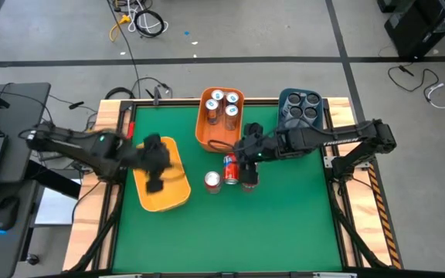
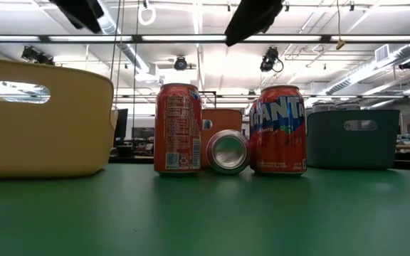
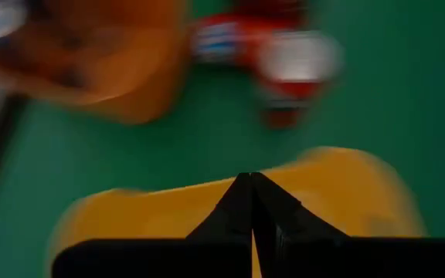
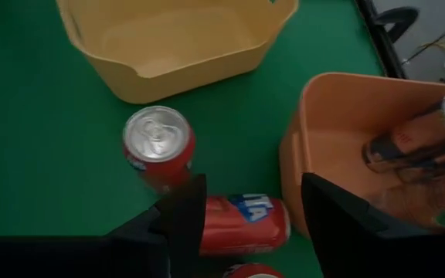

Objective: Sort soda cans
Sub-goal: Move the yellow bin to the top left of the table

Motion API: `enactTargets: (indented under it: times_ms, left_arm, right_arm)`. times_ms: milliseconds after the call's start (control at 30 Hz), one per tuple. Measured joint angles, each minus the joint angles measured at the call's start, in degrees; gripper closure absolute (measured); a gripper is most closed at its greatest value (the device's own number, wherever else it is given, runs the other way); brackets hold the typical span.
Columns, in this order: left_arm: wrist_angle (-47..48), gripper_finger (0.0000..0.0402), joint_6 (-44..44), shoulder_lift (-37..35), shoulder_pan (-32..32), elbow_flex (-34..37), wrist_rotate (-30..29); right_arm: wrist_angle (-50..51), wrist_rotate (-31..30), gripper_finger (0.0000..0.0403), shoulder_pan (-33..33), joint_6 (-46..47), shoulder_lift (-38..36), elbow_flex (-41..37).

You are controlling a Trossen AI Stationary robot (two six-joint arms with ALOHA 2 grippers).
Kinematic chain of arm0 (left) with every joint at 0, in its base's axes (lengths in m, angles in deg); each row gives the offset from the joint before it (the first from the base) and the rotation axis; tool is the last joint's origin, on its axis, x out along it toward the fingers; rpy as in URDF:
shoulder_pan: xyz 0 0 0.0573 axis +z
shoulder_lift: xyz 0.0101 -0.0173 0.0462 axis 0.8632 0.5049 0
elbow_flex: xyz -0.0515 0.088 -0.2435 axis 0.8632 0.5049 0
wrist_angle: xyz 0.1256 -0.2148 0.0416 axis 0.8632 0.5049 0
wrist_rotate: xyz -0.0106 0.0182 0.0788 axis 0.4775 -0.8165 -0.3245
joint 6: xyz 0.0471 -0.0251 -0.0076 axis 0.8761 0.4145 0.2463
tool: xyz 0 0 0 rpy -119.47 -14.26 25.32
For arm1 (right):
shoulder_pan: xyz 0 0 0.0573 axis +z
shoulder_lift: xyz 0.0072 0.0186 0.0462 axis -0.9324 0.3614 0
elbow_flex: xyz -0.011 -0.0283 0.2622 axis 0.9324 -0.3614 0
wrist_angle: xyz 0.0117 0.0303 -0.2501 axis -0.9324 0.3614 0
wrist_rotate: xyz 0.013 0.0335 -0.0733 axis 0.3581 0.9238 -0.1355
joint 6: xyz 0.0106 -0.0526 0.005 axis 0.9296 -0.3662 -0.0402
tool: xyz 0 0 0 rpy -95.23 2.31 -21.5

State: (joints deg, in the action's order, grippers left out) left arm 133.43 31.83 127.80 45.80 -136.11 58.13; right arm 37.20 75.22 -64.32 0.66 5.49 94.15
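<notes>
Three red soda cans sit mid-table. Two stand upright. The third lies on its side between them, its silver end toward the near edge. My right gripper hovers open above the lying can, high over the cans in the low view. My left gripper is shut over the yellow bin, touching nothing. White cans stand in the orange bin. Dark grey cans fill the blue bin.
The yellow bin sits at the table's left, the orange bin at the far middle and the blue bin at the far right. Green table stretches toward the near edge. A laptop and cables lie beyond the table's left side.
</notes>
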Motion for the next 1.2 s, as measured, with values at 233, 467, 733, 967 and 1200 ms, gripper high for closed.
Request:
enactTargets:
  times_ms: [233, 467, 733, 967, 1200]
  left_arm:
    - [-13.3, 0.0401, -6.1, 0.8, -16.9, 5.1, 5.9]
    - [-18.3, 0.0401, -17.1, 7.5, -25.1, 9.4, 11.6]
    - [-1.6, 0.0401, -30.9, 14.2, -28.6, 9.6, 11.6]
    - [15.1, 0.0401, -40.3, 13.6, -28.3, 9.6, 1.2]
    - [17.4, 0.0401, -41.2, 13.4, -24.3, 9.6, -9.7]
  right_arm:
    - [-0.5, 0.2, 0.0204, 1.9, 2.9, 0.0, 0.0]
    - [-2.2, 0.3, 0.0204, 3.5, 3.3, 0.0, 0.0]
    - [-2.1, 0.2, 0.0204, 3.6, 4.3, 0.0, 0.0]
    - [-2.1, 0.1, 0.0204, 3.6, 4.3, 0.0, 0.0]
    - [-2.2, -0.1, 0.0204, 3.1, 2.7, 0.0, 0.0]
